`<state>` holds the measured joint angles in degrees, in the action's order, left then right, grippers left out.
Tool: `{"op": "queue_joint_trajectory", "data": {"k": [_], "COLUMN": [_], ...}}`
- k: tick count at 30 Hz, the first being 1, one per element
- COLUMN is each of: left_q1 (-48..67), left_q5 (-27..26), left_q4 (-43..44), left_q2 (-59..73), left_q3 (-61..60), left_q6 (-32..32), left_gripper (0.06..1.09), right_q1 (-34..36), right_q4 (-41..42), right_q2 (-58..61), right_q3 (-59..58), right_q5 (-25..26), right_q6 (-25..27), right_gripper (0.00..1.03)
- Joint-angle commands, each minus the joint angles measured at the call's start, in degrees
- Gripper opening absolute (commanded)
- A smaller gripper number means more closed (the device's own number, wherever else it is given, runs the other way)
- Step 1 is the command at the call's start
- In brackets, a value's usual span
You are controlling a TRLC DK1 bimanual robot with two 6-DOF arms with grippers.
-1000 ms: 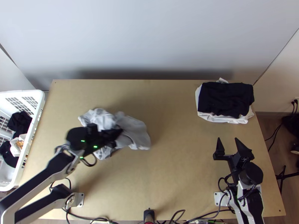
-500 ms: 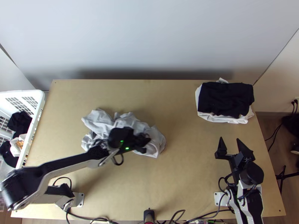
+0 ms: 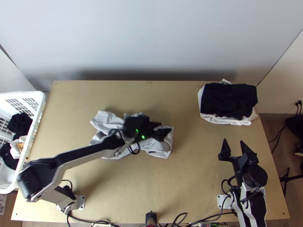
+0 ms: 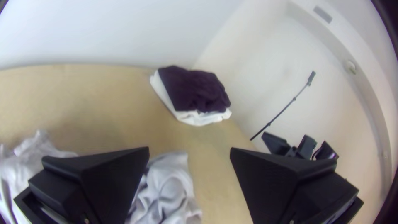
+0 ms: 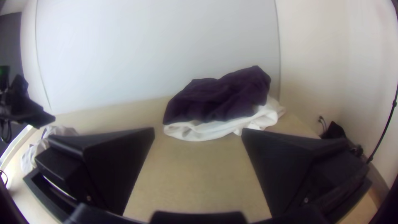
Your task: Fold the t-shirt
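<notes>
T-shirt: bunched on the worktop, its middle hidden under the left arm.
Left gripper: blurred over the cloth, jaws released.
Right gripper: jaws released.
Basket: cut off at the top view's edge.

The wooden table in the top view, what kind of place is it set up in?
Probably a robot workspace or lab for practising laundry: a white plastic basket holding clothes, a folded black cloth atop white cloth, and loose cables along the light wooden table.
</notes>
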<state>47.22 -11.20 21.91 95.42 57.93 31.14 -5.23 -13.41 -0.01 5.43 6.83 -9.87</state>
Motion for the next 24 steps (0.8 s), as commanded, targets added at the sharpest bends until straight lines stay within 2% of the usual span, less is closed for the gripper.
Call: {"op": "queue_joint_trajectory", "data": {"k": [1, 6, 10, 17, 24], "left_q1": [-8.6, -18.8, -28.3, -40.5, -46.3], "left_q5": [0.2, -0.7, -0.6, -0.4, 0.9], "left_q4": [-5.9, -16.6, -26.7, -31.6, -39.2], "left_q2": [-9.9, -16.1, -19.0, -33.8, -39.7], "left_q3": [3.3, 2.7, -1.4, -13.0, -15.5], "left_q6": [0.9, -0.4, -5.5, -16.4, -16.1], "left_gripper": [1.04, 1.04, 1.04, 1.04, 1.04], "right_q1": [-0.2, -1.3, -2.4, -2.3, -2.3], "right_q4": [0.0, 0.0, 0.0, 1.6, 5.9], "right_q2": [0.0, 0.0, -0.2, -0.2, 0.0], "right_q3": [0.0, 0.0, 0.0, 0.2, 2.0], "right_q5": [0.0, 0.0, 0.0, 0.0, 0.0], "right_q6": [-0.2, -0.4, -1.6, -1.7, -0.3], "right_gripper": [0.98, 0.98, 0.98, 0.98, 0.98]}}
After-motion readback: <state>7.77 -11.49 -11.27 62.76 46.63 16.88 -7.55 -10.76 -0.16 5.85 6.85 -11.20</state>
